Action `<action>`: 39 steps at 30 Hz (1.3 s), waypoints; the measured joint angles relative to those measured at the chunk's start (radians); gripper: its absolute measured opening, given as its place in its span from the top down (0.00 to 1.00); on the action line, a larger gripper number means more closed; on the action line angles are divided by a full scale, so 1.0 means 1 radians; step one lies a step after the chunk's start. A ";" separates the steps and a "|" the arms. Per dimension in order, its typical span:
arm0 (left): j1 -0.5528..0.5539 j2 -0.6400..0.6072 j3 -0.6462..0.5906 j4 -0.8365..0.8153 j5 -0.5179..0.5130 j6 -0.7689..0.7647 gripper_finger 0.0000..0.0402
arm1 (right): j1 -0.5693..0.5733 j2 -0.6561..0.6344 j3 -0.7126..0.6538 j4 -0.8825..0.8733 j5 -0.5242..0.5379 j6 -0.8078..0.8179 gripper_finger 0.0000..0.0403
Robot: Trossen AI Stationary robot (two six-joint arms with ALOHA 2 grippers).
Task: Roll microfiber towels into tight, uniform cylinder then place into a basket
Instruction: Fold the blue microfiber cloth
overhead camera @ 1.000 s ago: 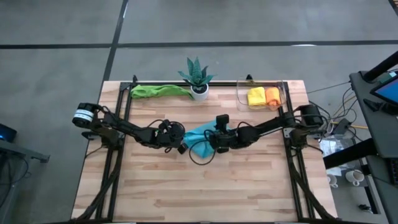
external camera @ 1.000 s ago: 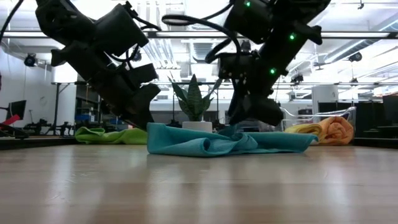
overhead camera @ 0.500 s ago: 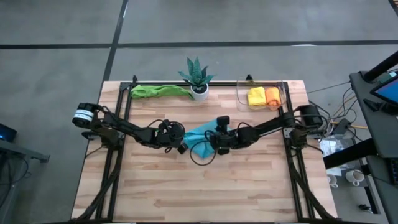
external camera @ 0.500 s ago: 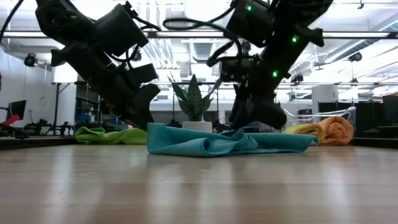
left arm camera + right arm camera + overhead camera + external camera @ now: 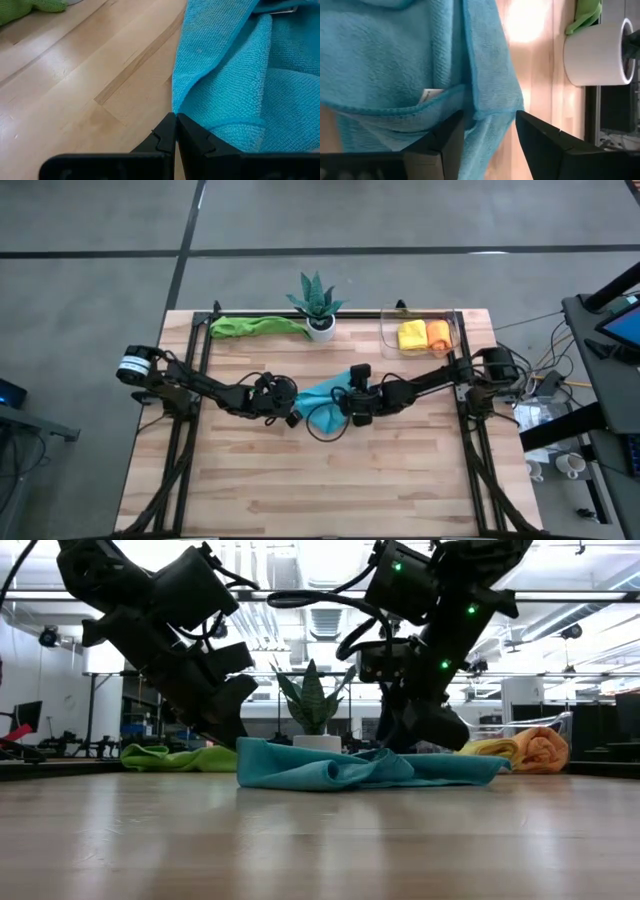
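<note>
A light blue towel [image 5: 322,398] lies crumpled and partly folded on the wooden table's middle [image 5: 370,770]. My left gripper [image 5: 295,412] is shut, its tips [image 5: 175,120] at the towel's left edge. My right gripper [image 5: 342,408] is open over the towel's right part, its fingers [image 5: 490,122] on either side of a raised fold. A green towel [image 5: 255,326] lies bunched at the far left. In the clear basket [image 5: 388,330], at the far right, lie a yellow towel roll [image 5: 411,335] and an orange one [image 5: 438,333]. My left gripper's shut fingertips [image 5: 169,125] meet the blue towel's left edge [image 5: 175,102], slanting down from the table's left. Whether cloth is caught between them cannot be told. The towel lies on the table. Of my right gripper I cannot tell whether its open fingers touch the fold [image 5: 487,107] between them.
A green spiky plant in a white pot [image 5: 318,308] stands at the far edge, between the green towel and the basket. Black frame rails [image 5: 190,430] run along the table's left and right sides. Bare wood lies toward the near edge [image 5: 320,490].
My right gripper has drawn back a little toward the table's right edge and tipped slightly over the blue towel. The towel and my left gripper have kept still.
</note>
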 joint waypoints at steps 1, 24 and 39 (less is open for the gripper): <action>0.000 0.000 0.000 0.000 0.000 0.000 1.00 | -0.001 0.000 0.001 0.000 0.001 -0.010 0.57; 0.000 0.000 0.000 0.005 0.000 0.000 1.00 | -0.046 0.010 0.000 0.062 -0.027 -0.037 0.81; 0.000 -0.062 0.033 0.034 -0.210 0.225 1.00 | -0.054 -0.126 0.059 -0.167 0.085 -0.009 0.98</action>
